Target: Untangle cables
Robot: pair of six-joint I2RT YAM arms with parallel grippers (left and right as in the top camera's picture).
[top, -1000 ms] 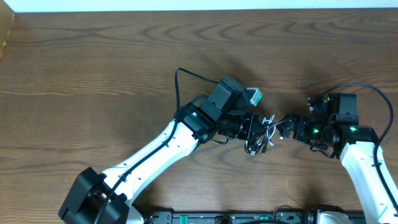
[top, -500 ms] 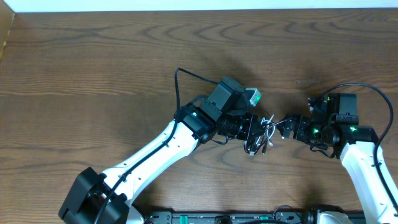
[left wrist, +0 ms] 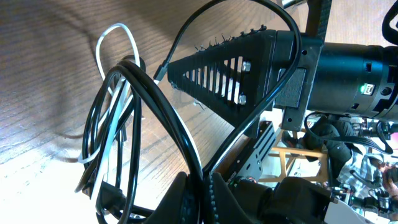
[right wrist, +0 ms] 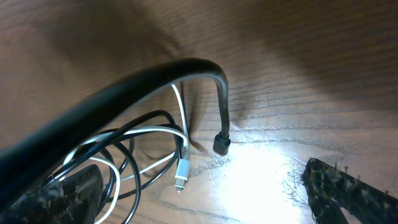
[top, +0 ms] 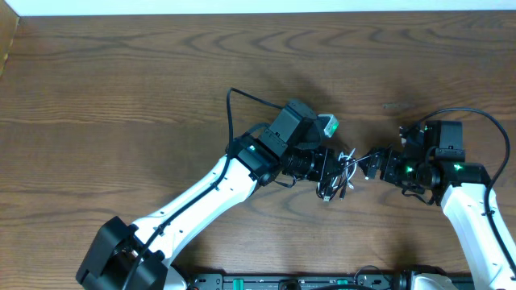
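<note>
Clenched the cables (left wrist: 118, 124), thin glossy black and white loops, in the left gripper (left wrist: 202, 193) over the grained wooden table (top: 121, 97) (one flat silvery plug (right wrist: 180, 169) showing); had the right gripper (top: 372, 164) splayed wide beside them.

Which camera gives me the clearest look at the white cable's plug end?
Right wrist: the white cable ends in its silvery plug, sharp and unobstructed. Left wrist shows only its loops among the black cables, no plug; overhead gives just a white fleck.
</note>
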